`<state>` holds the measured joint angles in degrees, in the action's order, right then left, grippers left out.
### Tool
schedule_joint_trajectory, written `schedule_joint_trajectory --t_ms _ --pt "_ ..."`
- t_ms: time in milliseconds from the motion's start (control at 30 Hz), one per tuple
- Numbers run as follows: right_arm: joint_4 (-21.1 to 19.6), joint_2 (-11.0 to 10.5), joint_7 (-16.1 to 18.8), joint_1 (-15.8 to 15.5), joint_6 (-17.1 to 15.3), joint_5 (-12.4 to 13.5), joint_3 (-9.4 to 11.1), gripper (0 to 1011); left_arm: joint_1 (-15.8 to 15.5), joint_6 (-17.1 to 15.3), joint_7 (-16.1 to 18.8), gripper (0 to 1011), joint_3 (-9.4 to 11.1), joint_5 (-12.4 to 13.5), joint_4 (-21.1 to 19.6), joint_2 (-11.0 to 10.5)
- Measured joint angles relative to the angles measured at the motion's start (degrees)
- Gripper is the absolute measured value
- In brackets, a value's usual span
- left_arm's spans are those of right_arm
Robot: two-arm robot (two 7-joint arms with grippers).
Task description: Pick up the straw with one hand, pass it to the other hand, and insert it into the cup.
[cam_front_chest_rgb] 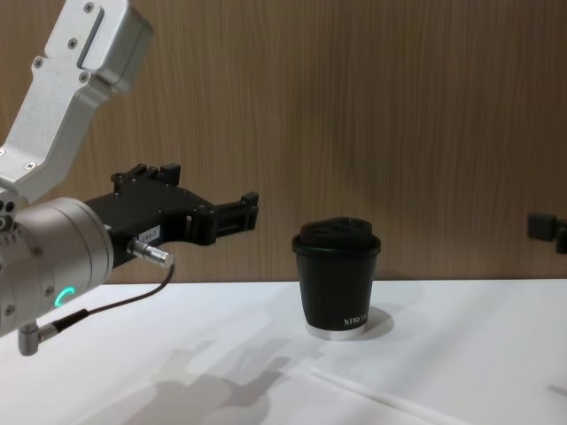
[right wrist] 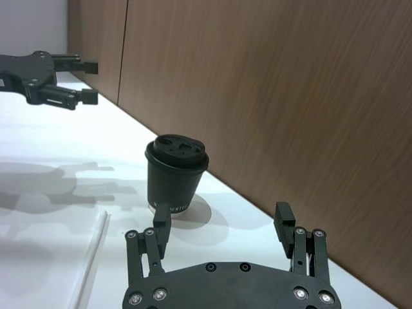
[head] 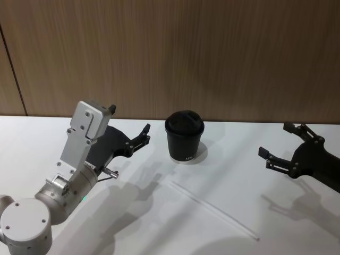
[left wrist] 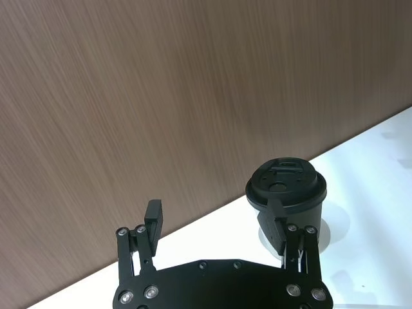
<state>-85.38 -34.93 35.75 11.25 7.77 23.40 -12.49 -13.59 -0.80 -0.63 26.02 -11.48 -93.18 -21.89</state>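
One cup [head: 184,137] stood upright, lid on, toward the back of the white counter [head: 32,138], near the wooden wall [head: 212,53]. One straw [head: 215,210] lay flat on the counter in front of the cup. It slanted off toward the robot's right and touched neither the cup nor a tool. Two tools hung above the counter, both empty. The left tool [head: 146,133], on its silver wrist, was just left of the cup, its fingers spread wide. The all-black right tool [head: 276,139] was well to the cup's right, also wide apart.
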Motion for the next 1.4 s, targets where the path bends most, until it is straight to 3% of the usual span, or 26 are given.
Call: schedule_joint_trajectory --t_ms 200,567,767,1067,1400 --pt "-2.55 -1.86 -0.60 0.15 -5.84 0.70 0.00 1001 0.00 0.00 0.00 1003 0.00 0.00 0.00 0.00" --pt "-9.93 -5.54 -2.95 -0.27 -20.52 2.53 -0.38 1001 0.00 0.00 0.00 1003 0.00 0.00 0.00 -0.01" --pt "-14.21 -7.87 -3.25 -1.10 -26.92 3.51 -0.72 1001 0.00 0.00 0.00 1003 0.00 0.00 0.00 -0.01" --pt "-19.79 -11.08 -2.70 -3.29 -31.37 4.11 -1.60 1001 0.00 0.00 0.00 1003 0.00 0.00 0.00 -0.01" --pt "-22.89 -12.06 -3.24 -5.03 -32.17 3.49 -3.31 1001 0.00 0.00 0.00 1003 0.00 0.00 0.00 -0.01"
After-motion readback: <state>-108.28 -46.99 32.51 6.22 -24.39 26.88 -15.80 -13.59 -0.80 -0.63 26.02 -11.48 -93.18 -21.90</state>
